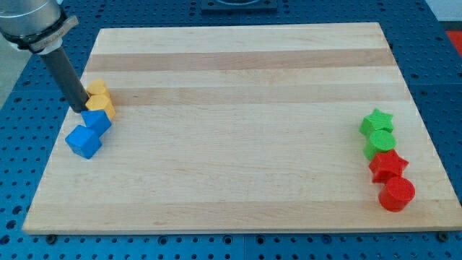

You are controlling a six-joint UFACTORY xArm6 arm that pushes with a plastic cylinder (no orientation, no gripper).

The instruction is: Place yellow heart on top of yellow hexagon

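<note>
Two yellow blocks sit touching near the board's left edge: the upper one (98,90) and the lower one (101,105); I cannot tell which is the heart and which the hexagon. My tip (81,110) is just left of the lower yellow block, touching or nearly touching it, right above the upper blue block. The dark rod rises from there toward the view's top left.
Two blue blocks, an upper one (96,121) and a lower one (84,141), lie just below the yellow pair. At the view's right stand a green star (377,121), a green block (380,144), a red star (388,165) and a red cylinder (396,193). The wooden board (238,137) lies on a blue table.
</note>
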